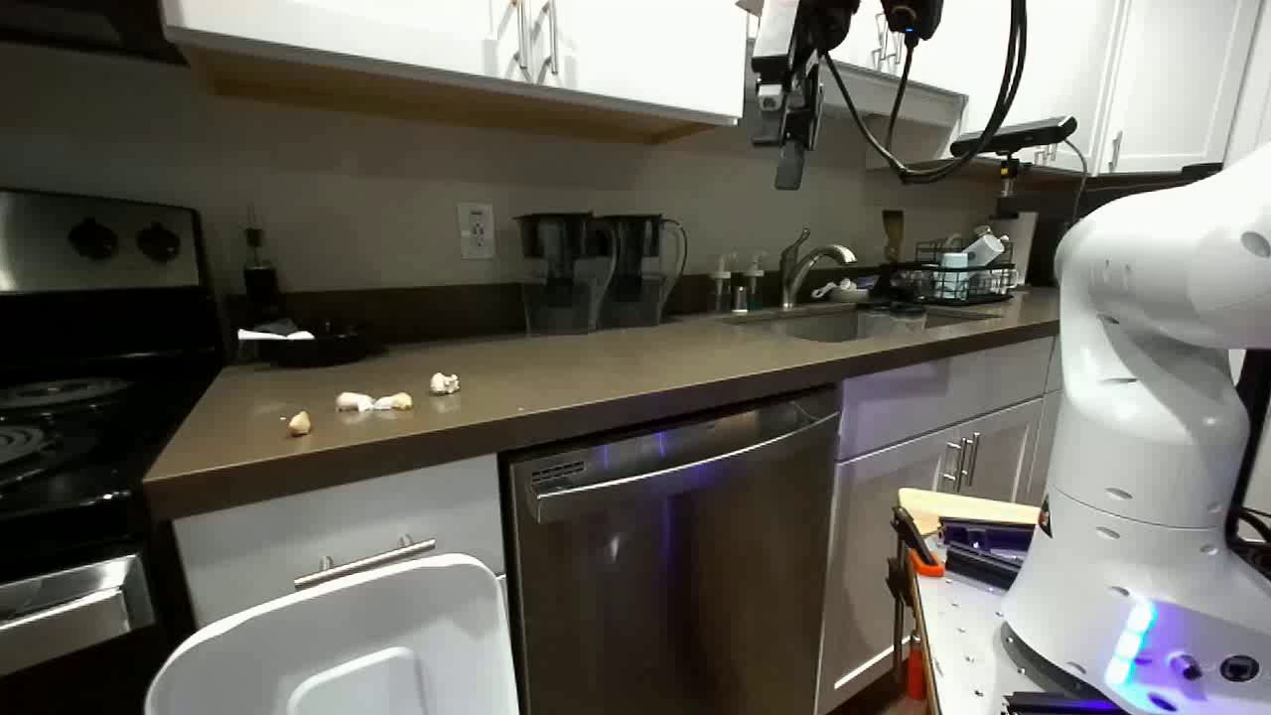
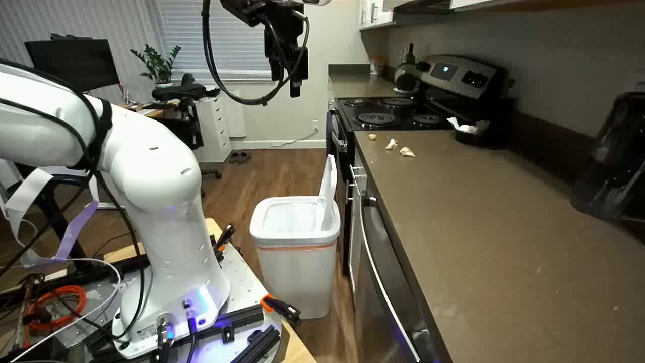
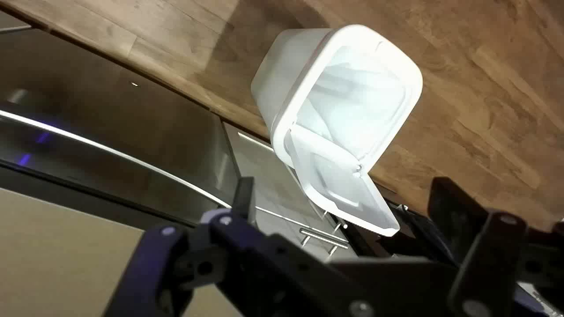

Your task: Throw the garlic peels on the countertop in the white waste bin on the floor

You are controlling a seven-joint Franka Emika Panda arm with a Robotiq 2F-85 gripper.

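The gripper (image 3: 343, 185) hangs higher than the countertop (image 1: 556, 372), jaws wide apart, nothing between them! The garlic peels (image 1: 373, 403) lie on that countertop; the white waste bin (image 2: 297, 277) gapes below, in front of it. Picking looks yet to come: next, reach down, pinch a peel.

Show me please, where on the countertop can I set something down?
The countertop in front of the pitchers, between the garlic peels and the sink, looks nearly bare. It is crowded at the end by the stove, with garlic peels and a black dish, and around the dish rack.
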